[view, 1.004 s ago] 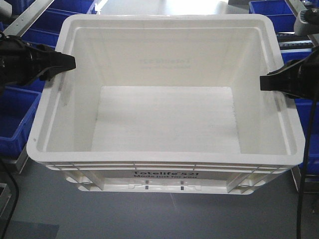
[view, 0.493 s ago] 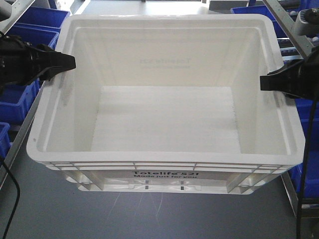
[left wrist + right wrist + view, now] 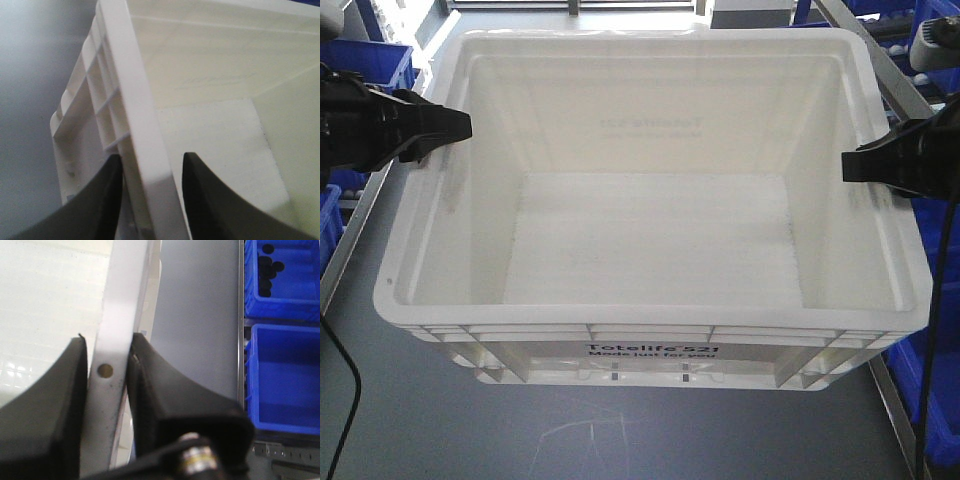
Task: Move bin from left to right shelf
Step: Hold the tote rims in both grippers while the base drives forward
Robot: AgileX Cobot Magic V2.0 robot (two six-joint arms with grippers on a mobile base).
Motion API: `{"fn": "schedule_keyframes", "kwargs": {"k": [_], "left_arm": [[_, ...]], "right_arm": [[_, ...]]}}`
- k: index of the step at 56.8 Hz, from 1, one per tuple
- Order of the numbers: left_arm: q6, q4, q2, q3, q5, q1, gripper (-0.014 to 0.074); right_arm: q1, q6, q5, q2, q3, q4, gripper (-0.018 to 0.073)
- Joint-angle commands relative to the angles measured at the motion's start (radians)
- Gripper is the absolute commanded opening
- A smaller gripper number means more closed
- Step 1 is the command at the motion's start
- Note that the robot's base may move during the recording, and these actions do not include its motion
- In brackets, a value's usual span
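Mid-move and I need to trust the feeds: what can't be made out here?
Underside of the large white rectangular plastic tote: front view, hidden by its own body.
Left gripper contact on the rim: left wrist view, blurred.
Dark pieces in the blue plastic bin: right wrist view, too small to identify.

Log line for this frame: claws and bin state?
left claw: shut on bin left rim | right claw: shut on bin right rim | bin: empty, level, upright | surroundings: blue bins either side
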Motion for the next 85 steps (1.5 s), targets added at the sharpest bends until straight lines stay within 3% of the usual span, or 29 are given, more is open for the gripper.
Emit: {"fn": "schedule_keyframes", "kwargs": {"k": [1, 85], "left_arm": [[0.019, -0.183, -0.045, -0.047, 0.204, -0.054, -0.0003], [0.019, -0.183, -0.045, -0.047, 0.206, -0.054, -0.0003]], "right_arm": [[0.031, -0.033, -0.147, -0.029, -0.05, 0.175, -0.0004], [0.031, -0.033, -0.147, -0.029, -0.05, 0.177, -0.0004]]}}
